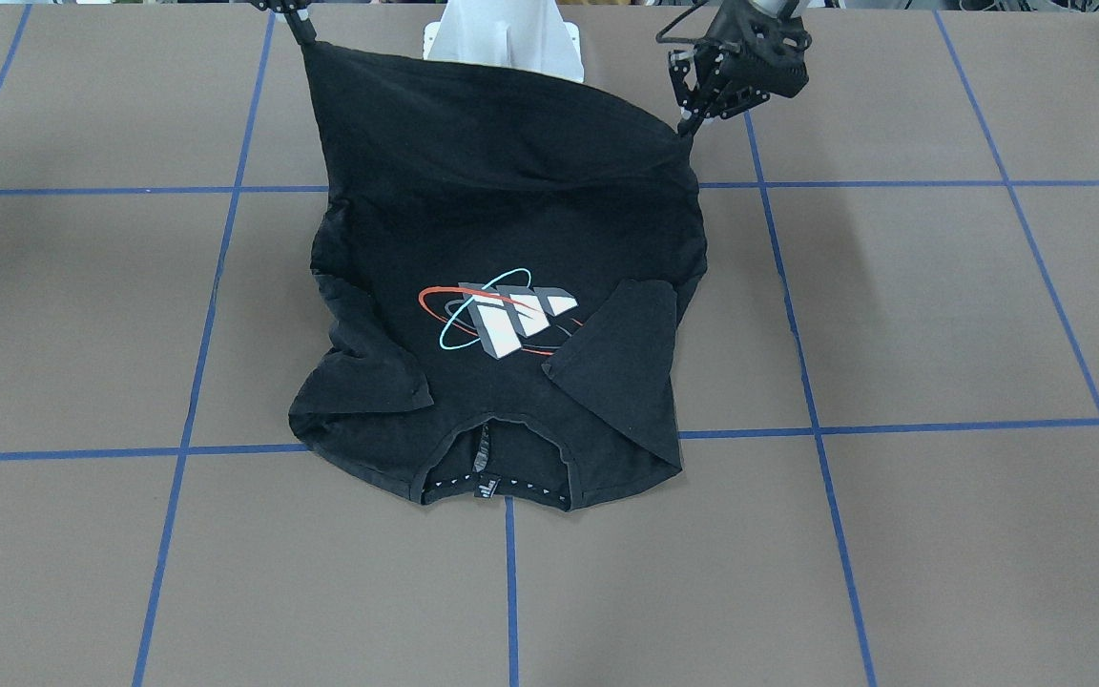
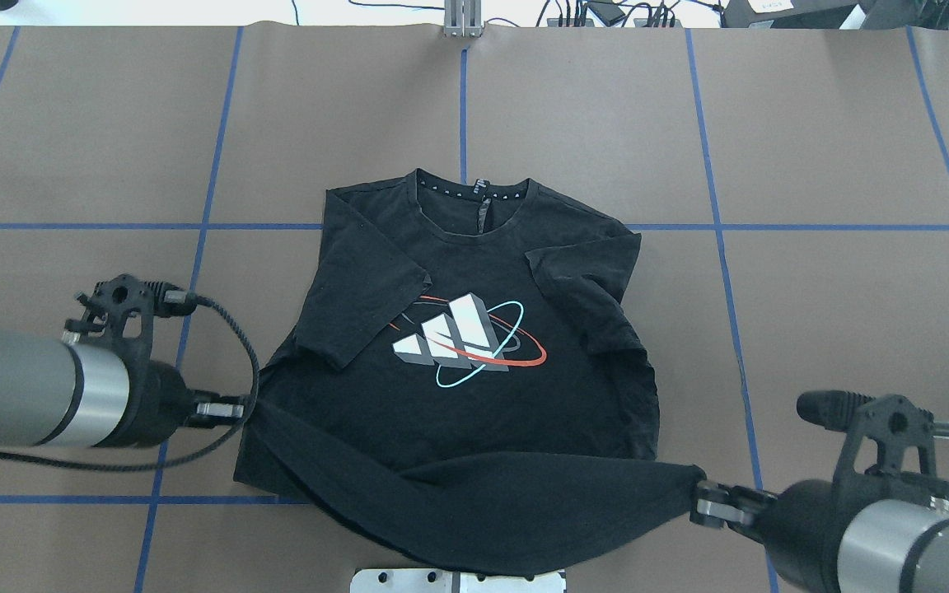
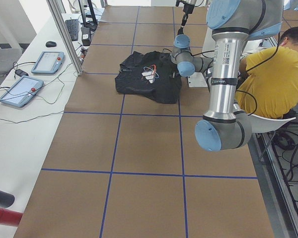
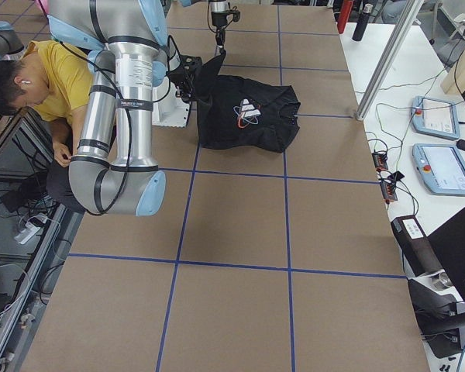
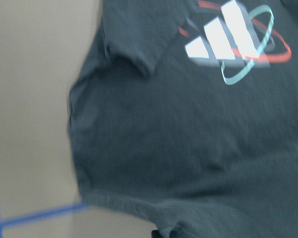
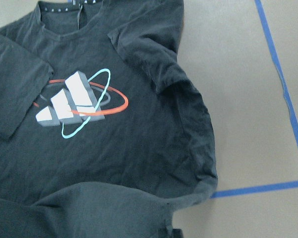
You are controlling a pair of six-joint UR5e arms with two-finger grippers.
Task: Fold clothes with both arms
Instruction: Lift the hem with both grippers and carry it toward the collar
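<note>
Black cloth hem [image 2: 524, 515], nearest the robot, hangs taut between left fingers [image 2: 223, 408] and right fingers [image 2: 715, 504], each pair pinched shut on a bottom corner of the T-shirt [image 2: 441, 395] and raised off the bench [image 2: 837, 313], likely so the lower half carries over in one fold. Beyond, sleeves [image 2: 363, 288] lie tucked inward beside the graphic [image 2: 466, 338]; collar [image 2: 474, 196] rests flat at the far end, anchoring the shirt.

The front view's top edge crops the right tool [image 1: 300, 29], and the left wrist view blurs the T-shirt [image 5: 188, 148].
</note>
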